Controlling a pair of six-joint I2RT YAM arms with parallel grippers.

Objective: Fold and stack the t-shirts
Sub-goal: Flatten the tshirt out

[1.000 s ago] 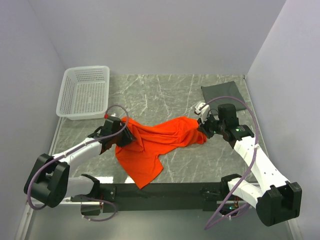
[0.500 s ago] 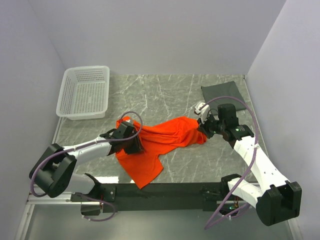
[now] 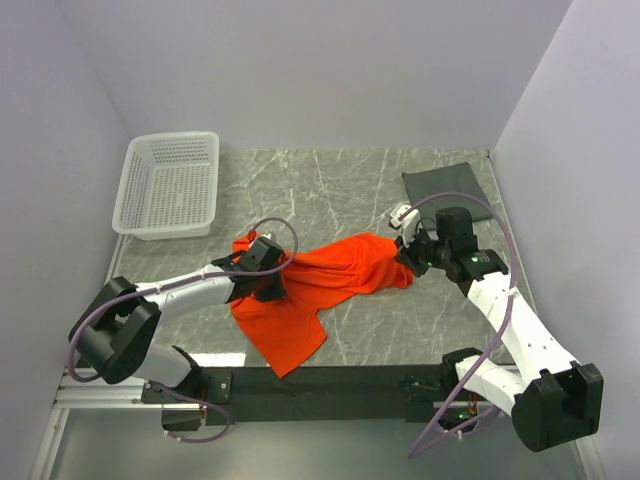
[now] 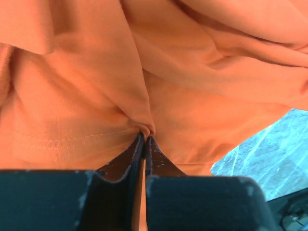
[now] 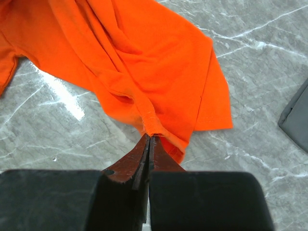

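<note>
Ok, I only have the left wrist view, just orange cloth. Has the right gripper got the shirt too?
Observer: Yes, the right gripper is shut on a hem of the orange t-shirt, at its right end.
Operator: Where's the grey one?
Observer: The dark grey t-shirt lies at the far right corner of the table, apart from the orange one.
Operator: And the basket?
Observer: The white basket sits at the far left corner, clear of both arms.

The dark grey t-shirt (image 5: 297, 115) is cut off by the right wrist view's edge.
</note>
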